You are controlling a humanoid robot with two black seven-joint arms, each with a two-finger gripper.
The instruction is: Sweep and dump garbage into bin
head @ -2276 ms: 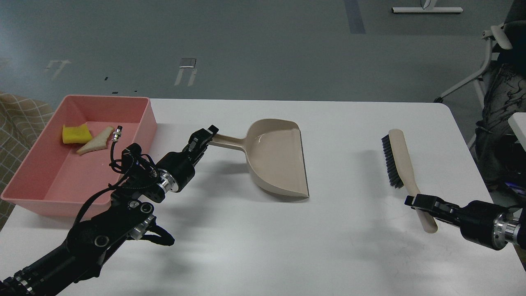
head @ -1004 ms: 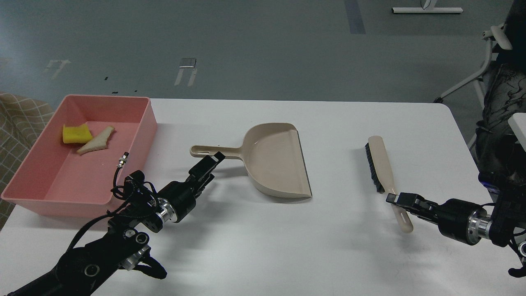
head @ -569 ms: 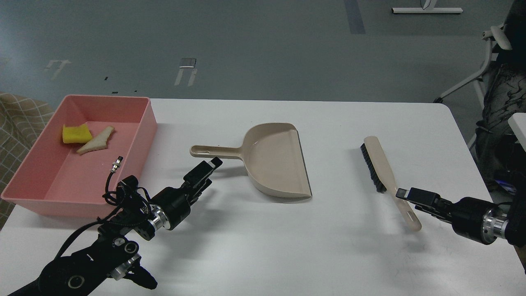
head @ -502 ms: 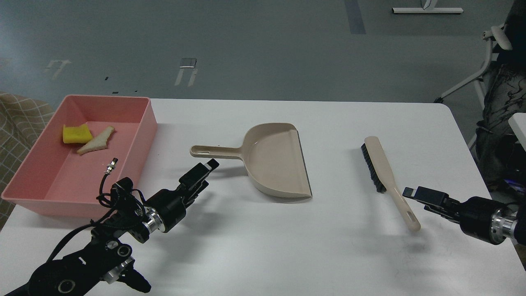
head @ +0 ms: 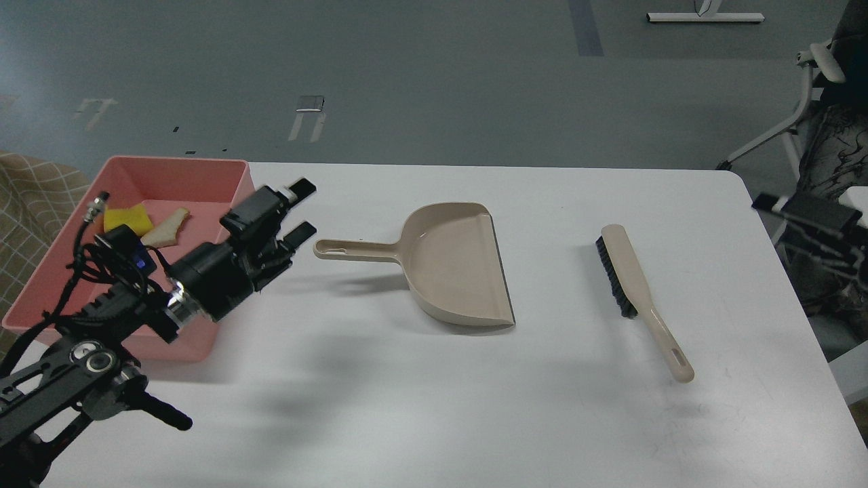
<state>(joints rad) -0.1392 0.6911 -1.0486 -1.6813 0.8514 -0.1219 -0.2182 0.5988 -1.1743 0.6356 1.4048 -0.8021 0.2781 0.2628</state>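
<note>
The garbage lies in the salmon-pink bin (head: 169,164) at the table's back left: a yellow sponge piece (head: 126,219) and a pale beige wedge (head: 168,229), both partly hidden by my left arm. My left gripper (head: 302,208) is open and empty. It is raised near the bin's right wall, just left of the dustpan's handle and apart from it. The beige dustpan (head: 461,264) lies empty at mid-table. The beige black-bristled brush (head: 637,285) lies free to its right. My right gripper (head: 773,213) is open and empty at the right edge, far from the brush.
The white table (head: 407,407) ends at a rounded far right corner. A chair frame (head: 807,102) and dark clutter stand beyond the right edge. A checked fabric (head: 27,196) shows left of the bin.
My left gripper has risen and swung back-left from below the dustpan handle to beside the bin. My right gripper let go of the brush handle and drew back up and right.
</note>
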